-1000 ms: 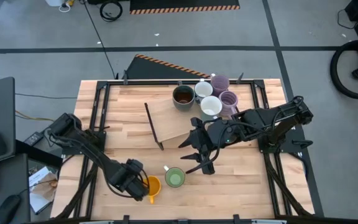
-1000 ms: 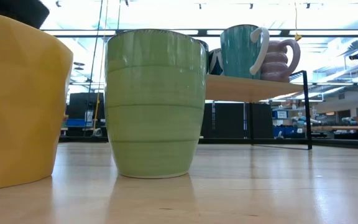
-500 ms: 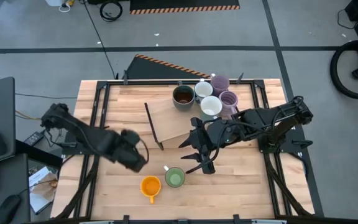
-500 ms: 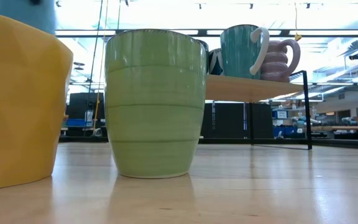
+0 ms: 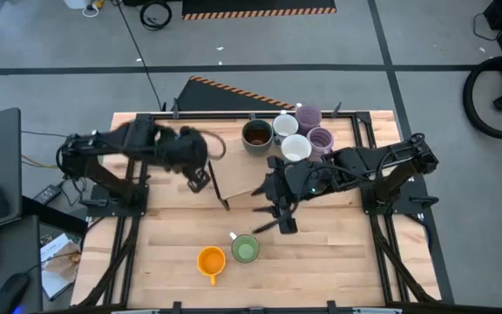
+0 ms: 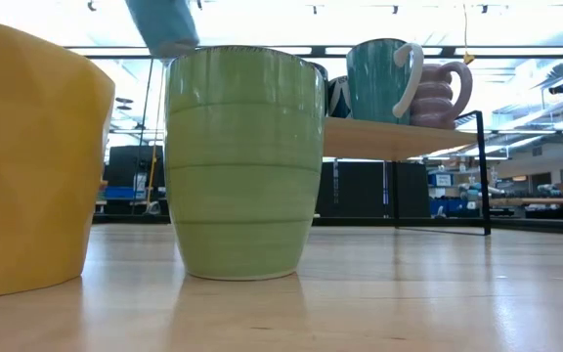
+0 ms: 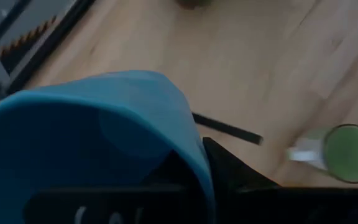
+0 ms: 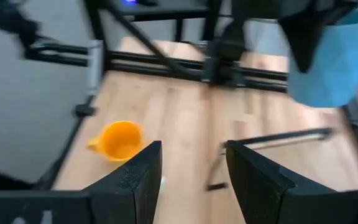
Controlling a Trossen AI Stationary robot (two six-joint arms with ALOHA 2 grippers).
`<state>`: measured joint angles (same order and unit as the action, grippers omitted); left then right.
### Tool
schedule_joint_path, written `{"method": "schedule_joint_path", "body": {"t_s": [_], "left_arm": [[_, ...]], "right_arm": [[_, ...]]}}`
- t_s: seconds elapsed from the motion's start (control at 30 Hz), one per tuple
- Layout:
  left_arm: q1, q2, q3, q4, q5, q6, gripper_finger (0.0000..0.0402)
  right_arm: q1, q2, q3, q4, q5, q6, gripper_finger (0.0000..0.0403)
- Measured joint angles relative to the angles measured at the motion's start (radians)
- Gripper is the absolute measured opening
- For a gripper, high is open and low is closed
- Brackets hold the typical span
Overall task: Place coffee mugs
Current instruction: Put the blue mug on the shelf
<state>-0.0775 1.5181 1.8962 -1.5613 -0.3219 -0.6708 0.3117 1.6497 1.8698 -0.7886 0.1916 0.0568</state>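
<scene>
My left gripper (image 5: 195,171) hovers near the left end of the raised wooden shelf (image 5: 242,166), shut on the blue mug (image 7: 92,143), which also shows in the low view (image 6: 164,24) and the right wrist view (image 8: 328,62). My right gripper (image 5: 277,218) is open above the table, between the shelf and the green mug (image 5: 245,250). The green mug and the orange mug (image 5: 211,260) stand on their bases near the table's near edge. The dark brown mug (image 5: 256,134), two white ones (image 5: 295,148) and two lilac ones (image 5: 321,139) stand at the shelf's far right. My left gripper holds the blue mug at its upper part (image 8: 319,53), coming from above. A dark finger (image 7: 229,168) lies against the outside of the mug's wall; the other finger is hidden by the mug. The mug is lifted clear and hangs below the fingers.
The shelf has a thin black frame with a leg (image 5: 216,179) on its left side. A teal patterned mug (image 6: 384,78) and a lilac mug (image 6: 443,93) show on the shelf in the low view. Bare wood lies to the left of the orange mug and along the table's right side.
My left gripper has swung from beside the orange mug at the near edge up and toward the far edge, to the shelf's left end, carrying the blue mug clear of the table. The orange and green mugs have stayed put.
</scene>
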Motion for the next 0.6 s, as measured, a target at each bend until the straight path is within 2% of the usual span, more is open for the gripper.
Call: {"method": "schedule_joint_path", "body": {"t_s": [0.13, 0.3, 0.43, 0.6], "left_arm": [[0.134, 0.003, 0.001, 0.048, 0.103, 0.237, 0.0025], [0.287, 0.047, 0.001, 0.105, 0.26, 0.456, 0.0025], [0.353, 0.101, 0.001, 0.122, 0.342, 0.559, 0.0025], [0.368, 0.186, 0.001, 0.123, 0.404, 0.611, 0.0025]], "right_arm": [[-0.051, 0.0, 0.0, 0.001, 0.076, 0.016, 0.0185], [-0.12, -0.001, 0.0, 0.003, 0.11, 0.092, 0.0185], [-0.157, -0.002, 0.0, 0.004, 0.129, 0.157, 0.0185], [-0.171, -0.002, 0.0, 0.002, 0.132, 0.221, 0.0185]]}}
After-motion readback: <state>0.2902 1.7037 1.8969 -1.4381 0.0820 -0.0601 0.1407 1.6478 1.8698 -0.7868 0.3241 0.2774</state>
